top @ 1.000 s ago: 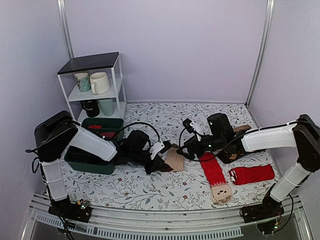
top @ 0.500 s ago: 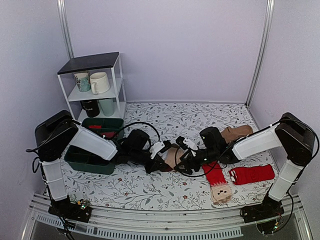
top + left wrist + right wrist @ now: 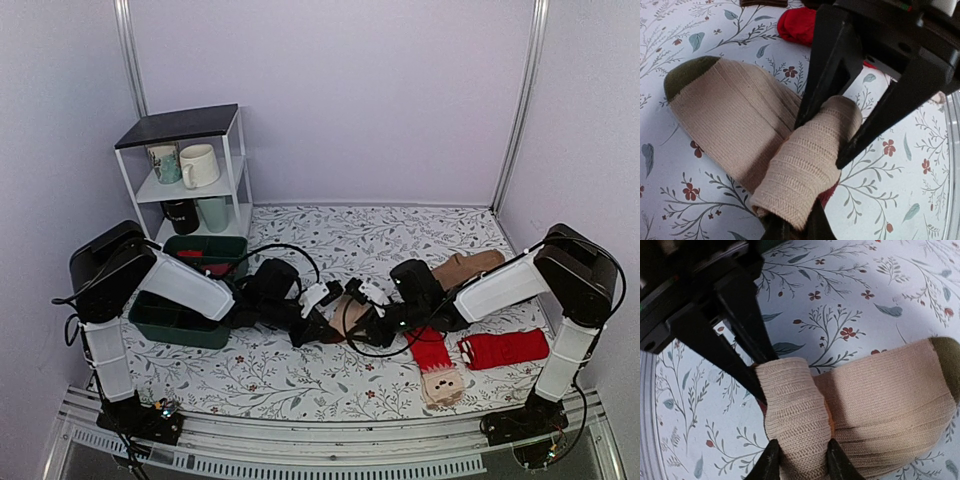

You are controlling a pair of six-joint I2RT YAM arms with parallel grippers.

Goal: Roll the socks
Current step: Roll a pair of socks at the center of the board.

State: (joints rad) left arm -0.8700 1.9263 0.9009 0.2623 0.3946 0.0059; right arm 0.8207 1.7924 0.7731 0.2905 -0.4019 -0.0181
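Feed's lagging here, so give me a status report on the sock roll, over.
Left gripper shut on tan socks at rolled end. Right gripper pinching same roll, opposite side. Toe end flat, unrolled. Red sock close by, not blocking.

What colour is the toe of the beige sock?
The toe is dark olive green; left wrist view shows it best.

The socks (image 3: 880,390) are tan ribbed knit cloth, soft and matt. The fingers of my right gripper (image 3: 801,447) look like smooth black plastic with a faint sheen. The table cover (image 3: 865,280) is smooth, matt and flower-printed; cloth or vinyl, I cannot tell. My arm shells (image 3: 500,288) are glossy white plastic.
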